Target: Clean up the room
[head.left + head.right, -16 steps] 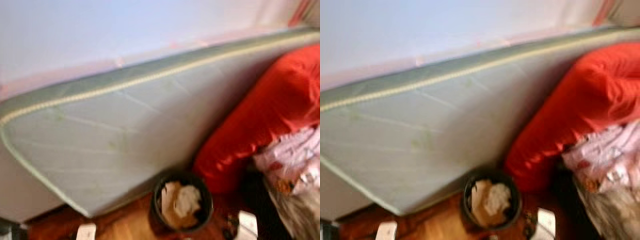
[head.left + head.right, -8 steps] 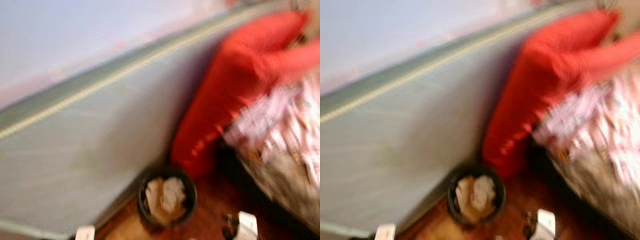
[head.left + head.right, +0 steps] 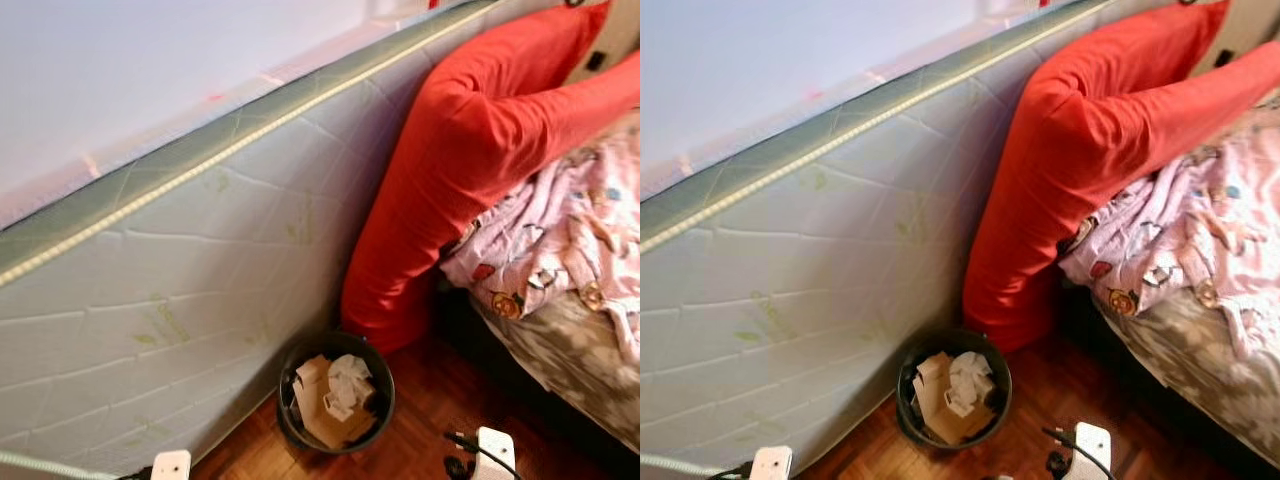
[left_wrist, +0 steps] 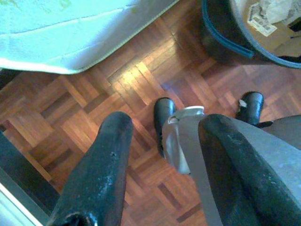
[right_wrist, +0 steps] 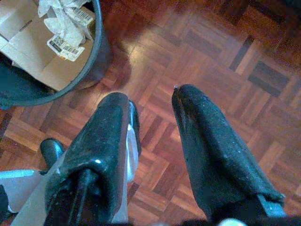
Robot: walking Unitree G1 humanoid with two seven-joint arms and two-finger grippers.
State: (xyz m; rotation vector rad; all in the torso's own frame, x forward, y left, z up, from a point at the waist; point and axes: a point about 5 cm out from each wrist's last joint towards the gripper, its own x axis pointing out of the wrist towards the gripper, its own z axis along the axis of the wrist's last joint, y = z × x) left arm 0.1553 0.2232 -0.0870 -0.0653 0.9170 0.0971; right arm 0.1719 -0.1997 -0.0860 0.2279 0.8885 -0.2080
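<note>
Bin [image 3: 335, 395]: on parquet at the mattress foot, already holding cardboard and crumpled paper; part of the tidying judged done.
Left to do: pink bedding [image 3: 560, 240] rumpled on the bed; big folded red pad [image 3: 470, 150] slumped against the mattress [image 3: 200, 290].
Left gripper [image 4: 162, 141]: spread, empty, hanging over bare floor [image 4: 117, 80].
Right gripper [image 5: 150, 122]: spread, empty, just beside the bin.
Room: narrow floor strip, hemmed by mattress edge and bed; tight turning likely.
</note>
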